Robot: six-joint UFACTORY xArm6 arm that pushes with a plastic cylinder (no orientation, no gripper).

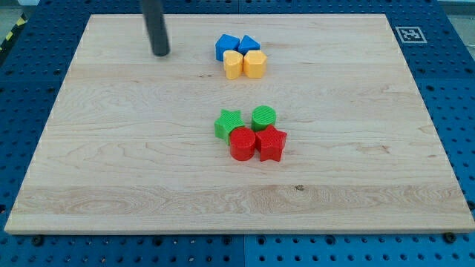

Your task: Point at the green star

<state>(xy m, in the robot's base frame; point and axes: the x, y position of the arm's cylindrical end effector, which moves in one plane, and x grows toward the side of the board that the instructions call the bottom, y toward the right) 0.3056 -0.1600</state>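
Observation:
The green star point(227, 124) lies near the board's middle, at the left of a tight cluster. A green round block point(263, 117) is to its right, a red round block point(242, 143) just below it, and a red star point(272, 143) at the cluster's lower right. My tip point(161, 53) rests on the board near the view's top, well up and to the left of the green star, apart from every block.
A second cluster sits near the top centre: two blue blocks point(226, 46) point(249, 44) above a yellow heart point(233, 64) and a yellow block point(254, 64). The wooden board point(89, 178) lies on a blue pegboard table, with a marker tag point(410, 34) at top right.

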